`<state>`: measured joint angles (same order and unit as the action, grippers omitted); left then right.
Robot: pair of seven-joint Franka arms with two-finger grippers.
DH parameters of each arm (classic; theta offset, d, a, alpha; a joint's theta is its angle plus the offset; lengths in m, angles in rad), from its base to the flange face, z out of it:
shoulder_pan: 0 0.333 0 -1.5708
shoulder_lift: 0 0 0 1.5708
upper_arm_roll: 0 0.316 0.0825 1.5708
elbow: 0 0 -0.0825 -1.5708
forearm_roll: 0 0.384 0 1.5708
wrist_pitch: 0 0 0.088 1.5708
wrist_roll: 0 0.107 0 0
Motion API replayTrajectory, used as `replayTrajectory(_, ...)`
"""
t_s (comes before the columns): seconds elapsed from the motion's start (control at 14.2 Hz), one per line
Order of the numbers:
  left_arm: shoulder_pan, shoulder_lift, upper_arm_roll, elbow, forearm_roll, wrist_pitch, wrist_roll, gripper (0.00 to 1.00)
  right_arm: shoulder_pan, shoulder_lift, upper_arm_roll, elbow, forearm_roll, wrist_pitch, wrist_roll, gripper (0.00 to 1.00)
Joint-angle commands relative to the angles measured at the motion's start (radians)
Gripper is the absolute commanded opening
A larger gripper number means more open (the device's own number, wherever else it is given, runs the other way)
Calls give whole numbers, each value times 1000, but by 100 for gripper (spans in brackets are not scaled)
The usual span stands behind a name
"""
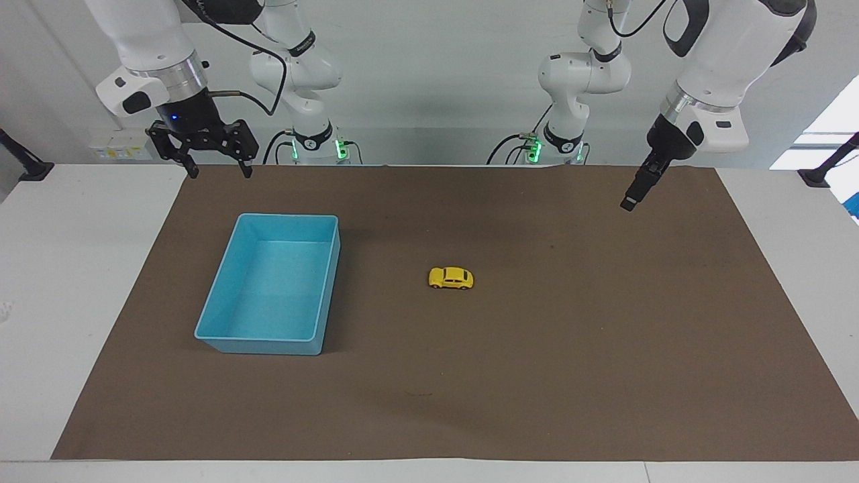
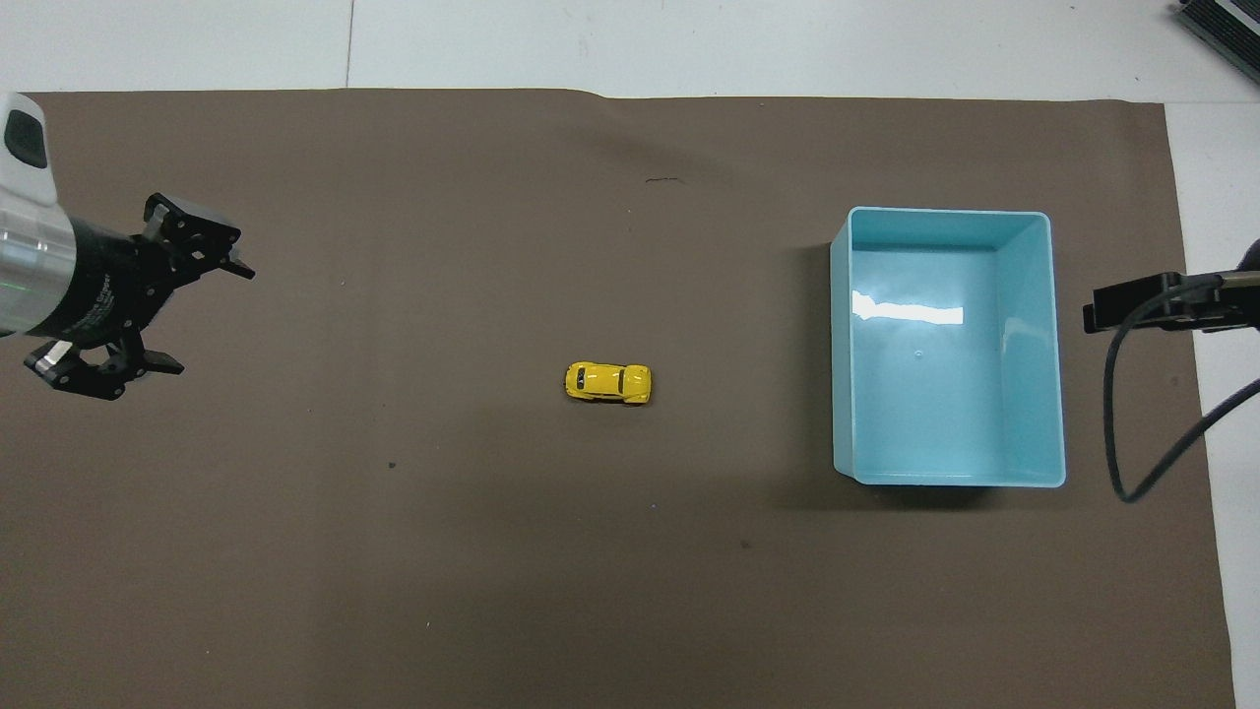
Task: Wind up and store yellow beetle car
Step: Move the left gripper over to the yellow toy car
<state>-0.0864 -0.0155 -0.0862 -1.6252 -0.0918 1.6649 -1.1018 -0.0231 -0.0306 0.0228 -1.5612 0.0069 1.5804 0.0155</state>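
Brown mat [image 1: 604,349] holds yellow beetle car [image 1: 451,278] beside blue bin [image 1: 272,285]; both pincers released, empty.

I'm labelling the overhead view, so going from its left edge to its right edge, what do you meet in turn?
Left gripper, open over the brown mat → yellow toy car on the mat → blue bin → right gripper, open, at the mat's edge.

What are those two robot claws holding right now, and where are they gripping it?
Nothing. The left gripper and right gripper both hang open and empty above the mat. The yellow beetle car sits untouched on it, beside the blue bin.
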Motion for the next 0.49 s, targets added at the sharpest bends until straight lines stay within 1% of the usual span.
replayTrajectory(0.0, -19, -12, 13, -39, -22, 58, -233, 100, -6, -8, 3, 1, -13, -8, 11, 100)
replayTrajectory(0.14, -41, -12, 16, -54, -22, 96, -309, 100, -6, -8, 3, 1, -13, -7, 12, 100)
replayTrajectory(0.42, -82, 9, 16, -62, -11, 124, -455, 100, -6, -8, 2, 1, -13, -7, 12, 100)
